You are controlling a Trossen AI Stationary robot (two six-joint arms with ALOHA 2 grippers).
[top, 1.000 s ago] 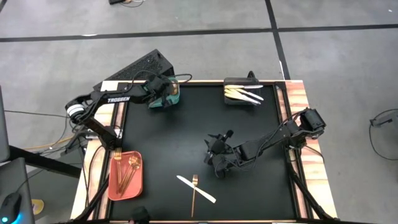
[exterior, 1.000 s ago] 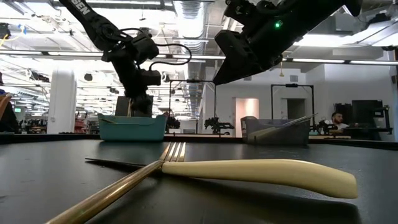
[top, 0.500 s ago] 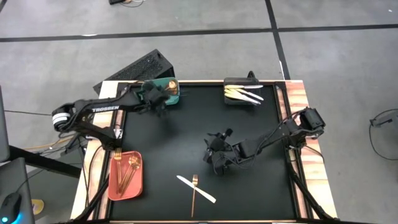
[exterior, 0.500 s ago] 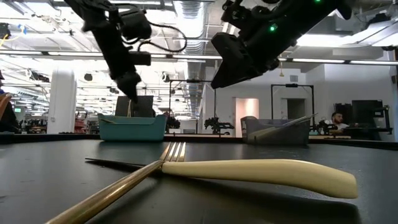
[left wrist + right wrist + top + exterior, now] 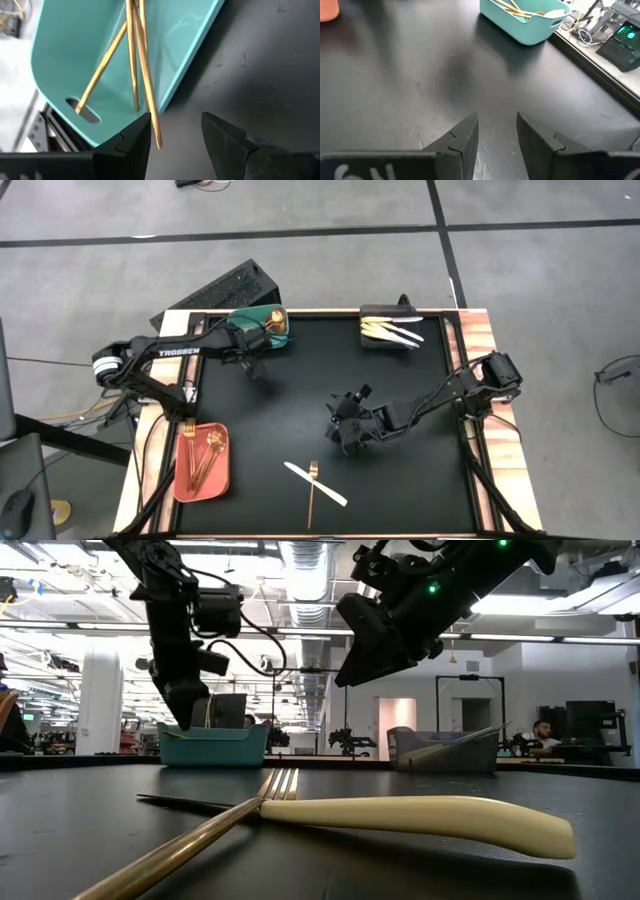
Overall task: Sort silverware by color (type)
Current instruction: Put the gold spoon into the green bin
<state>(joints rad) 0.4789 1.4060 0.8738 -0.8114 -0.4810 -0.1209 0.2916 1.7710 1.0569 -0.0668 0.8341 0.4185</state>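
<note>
From my remote station the overhead camera shows a grey concrete floor [image 5: 330, 270] crossed by dark seam lines [image 5: 300, 232]; the table [image 5: 478, 340] has a wood-grain edge around a black mat; a black computer case lies on the floor just beyond its far-left corner; cables [image 5: 40, 415] trail on the floor at the left, and another loops at the far right. At table height I look into a large open room; silver ducts [image 5: 300, 565] and pipes run under the ceiling; a white column [image 5: 97, 700] stands at left; a lit doorway [image 5: 396, 712] sits in the pale back wall; a seated person [image 5: 543, 730] shows far right by dark monitors [image 5: 590, 720].
</note>
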